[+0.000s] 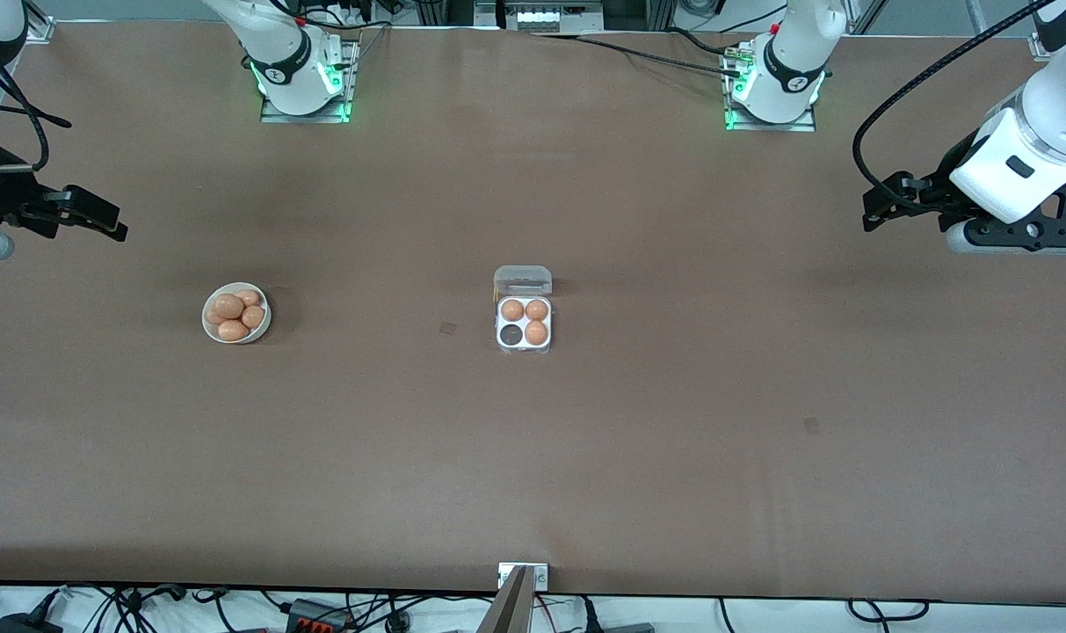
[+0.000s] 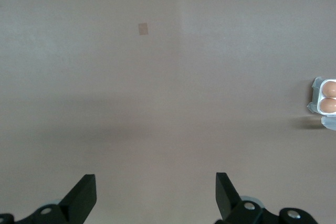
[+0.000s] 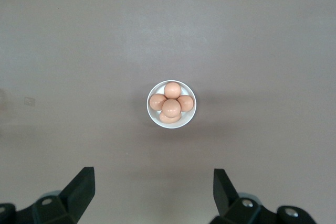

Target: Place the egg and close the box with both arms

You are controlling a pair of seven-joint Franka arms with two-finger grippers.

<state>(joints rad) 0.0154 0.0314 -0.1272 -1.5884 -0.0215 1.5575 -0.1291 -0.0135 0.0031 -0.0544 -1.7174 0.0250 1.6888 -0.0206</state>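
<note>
The box [image 1: 524, 323] sits mid-table with its clear lid [image 1: 523, 280] open, on the side away from the front camera. It holds three brown eggs; one cell [image 1: 511, 334] is empty. Its edge shows in the left wrist view [image 2: 326, 98]. A white bowl [image 1: 207, 321] toward the right arm's end holds several eggs [image 1: 231, 308]. My left gripper [image 1: 870, 220] is open and empty, up over the table's left-arm end [image 2: 156, 192]. My right gripper [image 1: 115, 227] is open and empty over the right-arm end, with the bowl [image 3: 152, 116] and its eggs [image 3: 171, 106] below it.
The two arm bases [image 1: 304, 79] [image 1: 774, 88] stand along the table edge farthest from the front camera. A small metal bracket [image 1: 523, 576] sits at the nearest edge. Small dark marks [image 1: 447, 328] [image 1: 811, 425] lie on the brown tabletop.
</note>
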